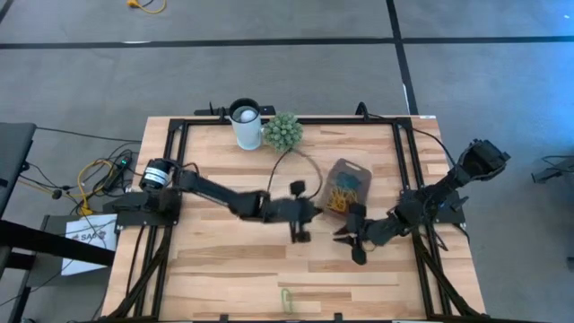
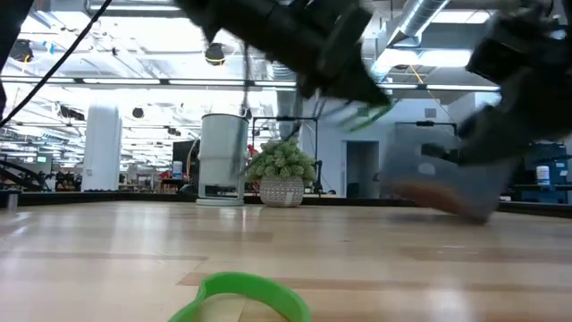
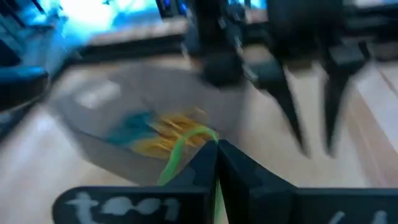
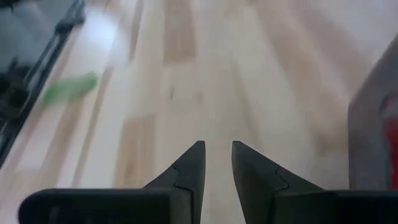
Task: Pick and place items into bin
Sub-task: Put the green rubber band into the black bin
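Observation:
The bin (image 1: 348, 184), a small grey see-through container, sits right of the table's middle with yellow and blue-grey rubber bands (image 3: 155, 134) inside. My left gripper (image 3: 216, 149) hovers just left of it (image 1: 316, 212), shut on a green rubber band (image 3: 177, 152). The low view shows that band (image 2: 368, 114) well above the tabletop. My right gripper (image 4: 217, 155) stands open just in front of the bin (image 1: 354, 240), nothing between its fingers. Another green rubber band (image 1: 285, 299) lies flat near the table's front edge. My left gripper pinches the green rubber band between its two fingertips, at one end of the loop (image 3: 208, 138). The fingers come from the table's left, slanting slightly down toward the bin. The rest of the band curls out slack beside the fingertips, clear of the table.
A white cup (image 1: 244, 123) and a green spiky plant ball (image 1: 282, 131) stand at the far edge. A black cable (image 1: 300, 163) curves from the ball toward the left gripper. Black frame rails (image 1: 175, 179) run along the table's sides. Bare wood lies at the near left.

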Action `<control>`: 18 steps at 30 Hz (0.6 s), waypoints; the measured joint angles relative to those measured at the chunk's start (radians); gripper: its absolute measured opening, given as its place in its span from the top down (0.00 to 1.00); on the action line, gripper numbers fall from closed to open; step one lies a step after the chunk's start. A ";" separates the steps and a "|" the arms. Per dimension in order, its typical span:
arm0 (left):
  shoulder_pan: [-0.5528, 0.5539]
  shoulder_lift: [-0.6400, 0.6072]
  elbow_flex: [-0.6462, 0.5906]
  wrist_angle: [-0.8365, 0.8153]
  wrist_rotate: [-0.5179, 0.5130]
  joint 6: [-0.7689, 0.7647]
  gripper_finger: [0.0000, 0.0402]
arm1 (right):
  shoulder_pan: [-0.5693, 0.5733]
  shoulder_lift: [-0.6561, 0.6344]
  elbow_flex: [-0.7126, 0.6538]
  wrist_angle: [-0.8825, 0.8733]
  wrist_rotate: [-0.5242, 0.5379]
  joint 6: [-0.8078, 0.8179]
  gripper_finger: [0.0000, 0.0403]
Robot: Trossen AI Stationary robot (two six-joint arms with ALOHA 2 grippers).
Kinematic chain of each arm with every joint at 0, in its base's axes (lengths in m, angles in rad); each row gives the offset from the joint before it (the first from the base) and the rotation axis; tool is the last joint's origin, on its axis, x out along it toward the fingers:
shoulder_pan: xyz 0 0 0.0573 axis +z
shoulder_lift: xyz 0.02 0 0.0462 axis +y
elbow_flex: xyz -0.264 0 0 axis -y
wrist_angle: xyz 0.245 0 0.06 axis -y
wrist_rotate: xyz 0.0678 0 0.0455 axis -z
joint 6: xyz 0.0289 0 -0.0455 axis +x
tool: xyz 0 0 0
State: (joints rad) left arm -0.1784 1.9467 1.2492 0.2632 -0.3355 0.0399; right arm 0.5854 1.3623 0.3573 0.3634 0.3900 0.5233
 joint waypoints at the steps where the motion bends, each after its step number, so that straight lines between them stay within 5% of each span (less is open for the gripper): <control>1: 0.019 -0.006 0.033 -0.023 0.012 0.024 1.00 | 0.023 0.000 -0.003 -0.021 0.000 0.029 0.82; 7: 0.116 -0.006 0.203 -0.143 0.187 0.041 1.00 | 0.159 0.000 -0.025 -0.021 0.005 0.096 0.82; 18: 0.144 0.008 0.241 -0.213 0.225 0.032 1.00 | 0.211 0.001 -0.026 -0.023 0.111 0.018 0.82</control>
State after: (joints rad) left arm -0.0345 1.9545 1.4902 0.0505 -0.1105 0.0719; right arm 0.7961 1.3632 0.3317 0.3408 0.5011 0.5416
